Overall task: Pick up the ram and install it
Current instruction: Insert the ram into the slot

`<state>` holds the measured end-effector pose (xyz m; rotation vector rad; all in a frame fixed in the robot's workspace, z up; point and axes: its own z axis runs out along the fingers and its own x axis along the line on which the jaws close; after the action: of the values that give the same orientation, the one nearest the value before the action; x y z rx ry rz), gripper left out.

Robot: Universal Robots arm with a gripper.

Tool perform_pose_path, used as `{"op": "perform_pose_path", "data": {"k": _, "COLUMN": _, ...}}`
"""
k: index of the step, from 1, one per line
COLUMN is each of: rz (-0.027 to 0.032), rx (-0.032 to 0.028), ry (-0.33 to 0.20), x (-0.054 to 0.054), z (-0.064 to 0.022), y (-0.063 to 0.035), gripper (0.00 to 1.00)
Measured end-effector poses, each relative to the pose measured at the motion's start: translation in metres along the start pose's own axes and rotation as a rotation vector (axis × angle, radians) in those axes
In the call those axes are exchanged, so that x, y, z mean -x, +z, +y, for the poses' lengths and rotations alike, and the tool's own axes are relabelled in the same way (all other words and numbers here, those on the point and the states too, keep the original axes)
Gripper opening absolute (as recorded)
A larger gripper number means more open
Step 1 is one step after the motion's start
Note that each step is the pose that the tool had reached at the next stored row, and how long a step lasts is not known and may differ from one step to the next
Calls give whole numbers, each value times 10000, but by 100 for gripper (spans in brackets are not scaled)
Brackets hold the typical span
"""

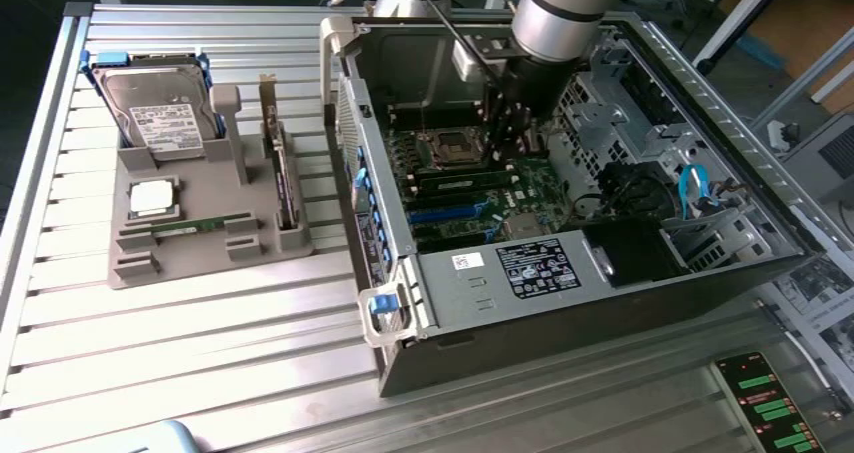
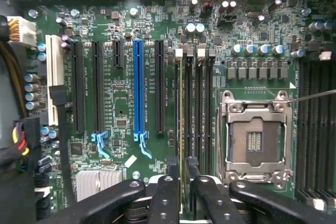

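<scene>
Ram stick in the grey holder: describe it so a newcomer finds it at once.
On the exterior view's left of the open computer case, a grey holder sits on the slatted table. The ram stick lies across it beside the square silver processor. It is the flat, thin green strip; the expansion card stands on edge.

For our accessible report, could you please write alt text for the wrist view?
The pincer is slightly open over the ram, seen edge-on, lined up along the memory slots of a green motherboard. An empty CPU socket sits beside those slots, a blue expansion slot on their other side.
</scene>
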<state>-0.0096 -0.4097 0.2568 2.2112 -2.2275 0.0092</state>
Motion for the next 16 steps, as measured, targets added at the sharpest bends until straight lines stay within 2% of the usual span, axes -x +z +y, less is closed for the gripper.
{"op": "perform_pose_path", "data": {"k": 16, "rz": -1, "rx": 0, "ry": 0, "x": -3, "z": -1, "y": -470, "gripper": 19}}
